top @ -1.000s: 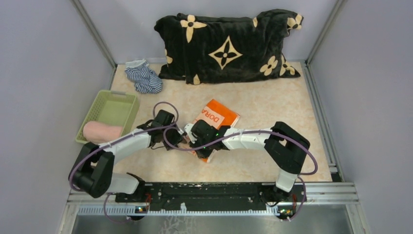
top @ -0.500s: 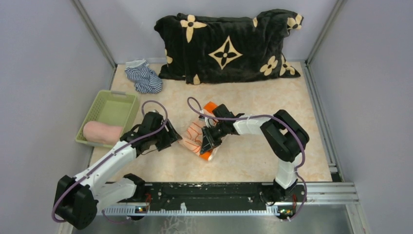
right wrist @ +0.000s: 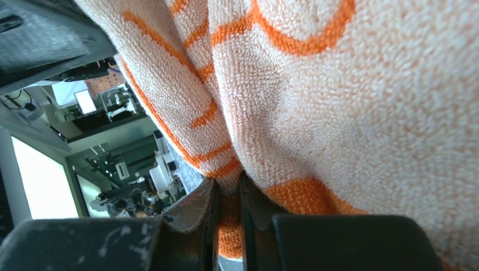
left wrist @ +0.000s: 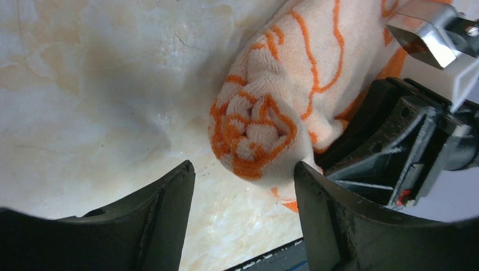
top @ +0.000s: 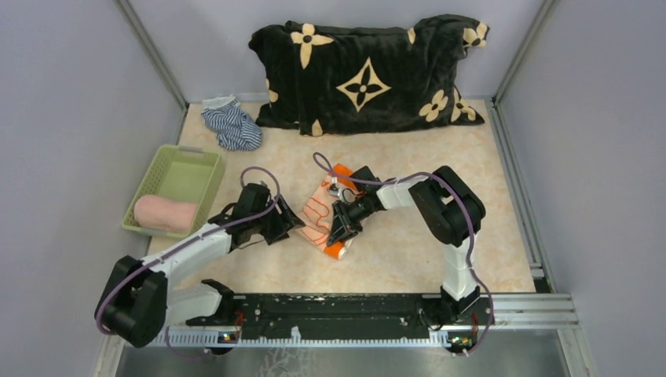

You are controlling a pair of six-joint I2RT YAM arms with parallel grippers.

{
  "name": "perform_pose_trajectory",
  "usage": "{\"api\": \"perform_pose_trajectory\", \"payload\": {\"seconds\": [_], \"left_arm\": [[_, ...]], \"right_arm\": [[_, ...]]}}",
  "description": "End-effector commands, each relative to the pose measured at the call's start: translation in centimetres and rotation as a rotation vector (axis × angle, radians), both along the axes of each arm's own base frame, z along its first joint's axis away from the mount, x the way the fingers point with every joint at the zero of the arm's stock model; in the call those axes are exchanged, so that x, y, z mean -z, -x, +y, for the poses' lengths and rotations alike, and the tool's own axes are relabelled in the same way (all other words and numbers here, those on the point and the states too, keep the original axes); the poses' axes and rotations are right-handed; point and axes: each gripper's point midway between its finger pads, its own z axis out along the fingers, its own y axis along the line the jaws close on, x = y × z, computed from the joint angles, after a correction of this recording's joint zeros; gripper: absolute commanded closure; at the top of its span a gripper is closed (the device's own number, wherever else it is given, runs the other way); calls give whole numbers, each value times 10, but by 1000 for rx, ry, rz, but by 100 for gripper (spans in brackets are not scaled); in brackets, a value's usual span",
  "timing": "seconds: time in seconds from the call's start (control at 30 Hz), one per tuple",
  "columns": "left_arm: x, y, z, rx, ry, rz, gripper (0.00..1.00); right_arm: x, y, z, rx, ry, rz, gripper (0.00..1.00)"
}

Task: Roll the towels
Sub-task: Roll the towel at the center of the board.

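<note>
The orange towel point(top: 316, 212) with white print lies mid-table, only partly rolled up; its curled end point(left wrist: 254, 132) faces the left wrist camera. My left gripper point(top: 290, 223) is at the roll's left end, open point(left wrist: 243, 172), its right fingertip point(left wrist: 302, 169) touching the roll's side and nothing held between the jaws. My right gripper point(top: 339, 229) sits against the roll's right side, shut point(right wrist: 229, 195) on a fold of the orange towel point(right wrist: 339, 101). The pale pink towel point(top: 165, 213) lies rolled in the green basket point(top: 187, 154) at the left.
A blue-and-white striped cloth point(top: 232, 126) lies at the back left. The big black blanket with cream flowers point(top: 365, 75) fills the back. Rails run along the left, right and near edges of the table.
The flat orange towel has been partly rolled up. My left gripper opened, pulled back left, then came to the roll's end. The right gripper stays shut on the towel, shifted slightly.
</note>
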Motion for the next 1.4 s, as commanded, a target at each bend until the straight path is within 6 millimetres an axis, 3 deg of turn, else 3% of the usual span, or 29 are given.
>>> {"api": "perform_pose_trajectory", "payload": {"seconds": [0.0, 0.2, 0.43, 0.63, 0.8, 1.03, 1.37], "left_arm": [[1, -19, -8, -19, 17, -17, 31], [36, -15, 12, -104, -111, 92, 41], [57, -12, 17, -94, -175, 161, 41], [65, -9, 19, -84, -203, 194, 41], [68, -7, 19, -81, -205, 205, 40], [67, -7, 20, -76, -208, 201, 39], [68, -11, 18, -45, -227, 195, 37]], "right_arm": [[2, -14, 0, 5, 33, -51, 100], [-29, -25, -4, 17, 45, -221, 79], [-69, -27, -15, 7, 232, -648, 54], [-82, -10, -5, -52, 362, -977, 52], [-70, -2, 5, -90, 485, -1192, 52], [-33, -6, 8, -170, 630, -1297, 50], [30, -5, -22, -300, 830, -1274, 48]]}}
